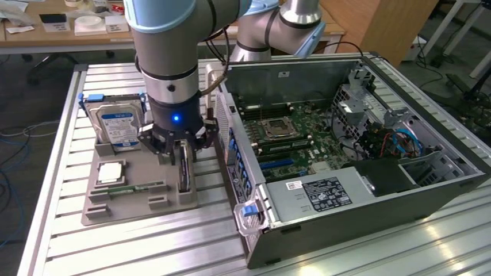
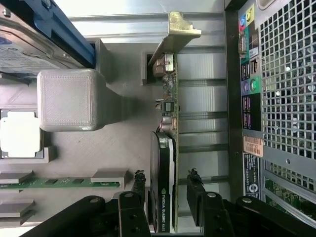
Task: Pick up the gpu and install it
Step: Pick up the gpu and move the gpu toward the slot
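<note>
GPU [image 2: 170, 123] standing on edge in tray [image 2: 123, 143], exterior view's left of case [image 2: 286, 98]; judged light, stiff, fragile. Gripper [image 2: 167, 172] jaws apart astride cooler [image 2: 162, 197], probably the soundest hold.

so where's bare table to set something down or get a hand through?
Free: the slatted table on the camera side of the grey tray and the case; also the slats beyond the hard drive. Crowded: the tray's edge next to the case, where the open gripper straddles the gpu; the gap there is narrow.
</note>
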{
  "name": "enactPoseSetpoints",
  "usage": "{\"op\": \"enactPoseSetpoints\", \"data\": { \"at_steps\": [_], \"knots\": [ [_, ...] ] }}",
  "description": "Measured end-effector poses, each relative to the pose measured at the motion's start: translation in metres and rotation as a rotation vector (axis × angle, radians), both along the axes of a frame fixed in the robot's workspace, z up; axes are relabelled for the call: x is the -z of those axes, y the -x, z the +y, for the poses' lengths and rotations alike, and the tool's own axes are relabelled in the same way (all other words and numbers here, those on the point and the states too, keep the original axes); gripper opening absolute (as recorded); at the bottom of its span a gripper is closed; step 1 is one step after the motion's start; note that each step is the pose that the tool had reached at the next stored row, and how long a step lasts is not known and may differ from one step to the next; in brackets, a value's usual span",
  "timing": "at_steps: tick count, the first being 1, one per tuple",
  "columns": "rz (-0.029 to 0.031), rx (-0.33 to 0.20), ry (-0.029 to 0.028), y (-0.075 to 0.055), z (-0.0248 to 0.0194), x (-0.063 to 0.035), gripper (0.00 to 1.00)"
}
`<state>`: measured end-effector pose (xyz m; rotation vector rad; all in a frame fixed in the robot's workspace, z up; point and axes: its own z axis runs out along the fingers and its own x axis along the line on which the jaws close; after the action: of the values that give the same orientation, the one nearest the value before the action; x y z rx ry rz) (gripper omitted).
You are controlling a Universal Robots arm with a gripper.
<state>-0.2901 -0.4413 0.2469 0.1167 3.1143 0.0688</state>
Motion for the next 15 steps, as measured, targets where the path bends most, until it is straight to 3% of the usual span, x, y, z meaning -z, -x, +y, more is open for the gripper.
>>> {"op": "enactPoseSetpoints", "data": {
  "at_steps": [15],
  "knots": [
    [-0.0001, 0.000, -0.0004, -0.0011, 0.0020, 0.0037, 0.47]
  ]
}}
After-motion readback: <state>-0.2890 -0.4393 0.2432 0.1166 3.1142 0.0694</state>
